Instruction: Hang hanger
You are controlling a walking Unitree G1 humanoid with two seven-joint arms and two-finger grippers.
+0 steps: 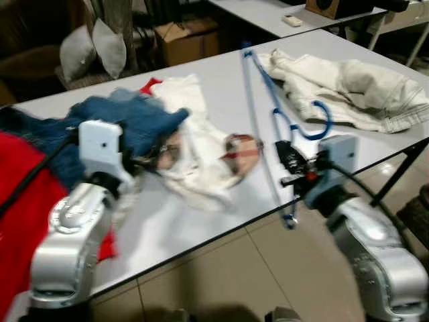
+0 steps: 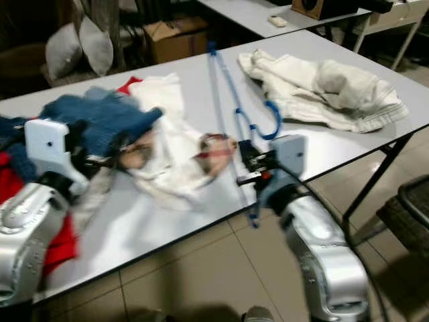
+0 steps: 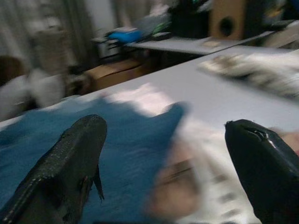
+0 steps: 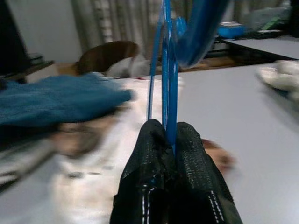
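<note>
From the left eye view, a white tabletop (image 1: 201,221) carries a heap of clothes: a blue garment (image 1: 127,121) at the robot's left, a red cloth (image 1: 20,194) at the near left edge, a white shirt (image 1: 201,147) in the middle and a cream garment (image 1: 355,90) toward the far right. The right gripper (image 1: 289,161) is at the near edge of the tabletop and is clenched on a blue hanger (image 1: 268,114), which is lifted and tilted, its long bar running up and away over the tabletop and its hook curling just above the gripper. The left gripper (image 1: 155,159) reaches over the blue garment and the white shirt. A cardboard box (image 1: 188,40) sits on the floor and grey cushions (image 1: 94,47) sit on a chair beyond the tabletop. The right eye view shows the same scene, with the hanger's lower end hanging past the tabletop edge over the tiled floor (image 2: 201,275). In the left wrist view, the left gripper's fingers (image 3: 70,163) are spread wide apart with nothing between them, above the blue garment and the white shirt, all blurred. In the right wrist view, the right gripper's fingers (image 4: 149,186) are pressed together on the thin blue wires of the hanger, which rise straight up from them, with the thicker hook above.
</note>
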